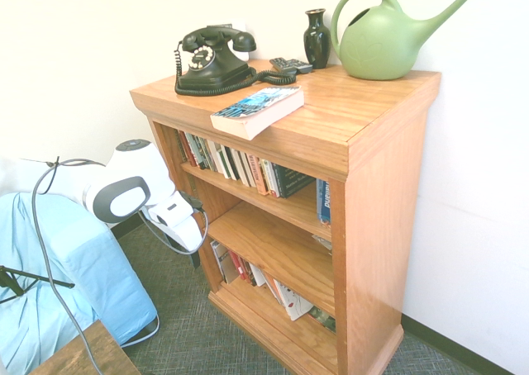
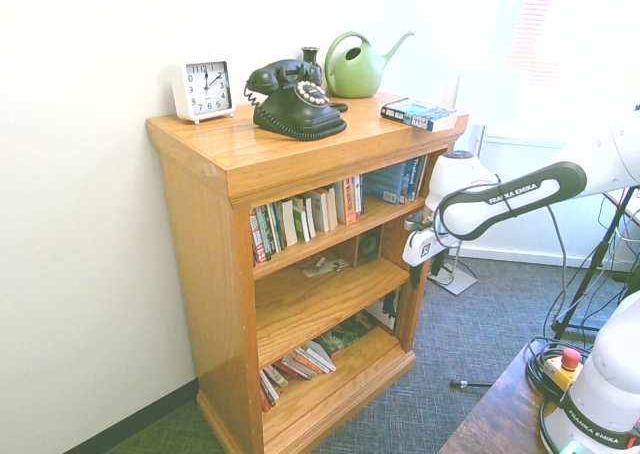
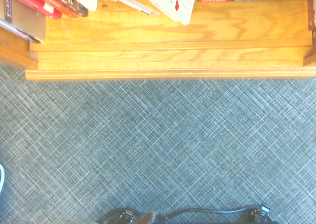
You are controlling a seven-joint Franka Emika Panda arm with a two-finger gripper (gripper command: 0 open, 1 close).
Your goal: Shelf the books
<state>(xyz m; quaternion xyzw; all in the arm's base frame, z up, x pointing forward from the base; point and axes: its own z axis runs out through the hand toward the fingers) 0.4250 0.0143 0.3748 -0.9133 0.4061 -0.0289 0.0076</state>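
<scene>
The book [image 1: 256, 109] [image 2: 418, 114], a thick paperback with a blue and black cover, lies flat on the top of the oak shelf [image 1: 364, 119] [image 2: 230, 159], close to the front edge. My gripper [image 1: 195, 255] [image 2: 413, 272] hangs in front of the shelf at about middle-tier height, well below the book and pointing down at the floor. Nothing is between its fingers and it looks open. The wrist view shows grey carpet [image 3: 158, 145] and the shelf's base [image 3: 168, 61] with leaning books on the bottom tier.
On the shelf top stand a black telephone [image 1: 211, 59], a remote [image 1: 289, 64], a dark vase [image 1: 316, 38], a green watering can [image 1: 380, 43] and a white clock [image 2: 203, 89]. The upper tier holds a row of upright books [image 1: 240, 164]. A blue-covered object [image 1: 74, 284] sits behind the arm.
</scene>
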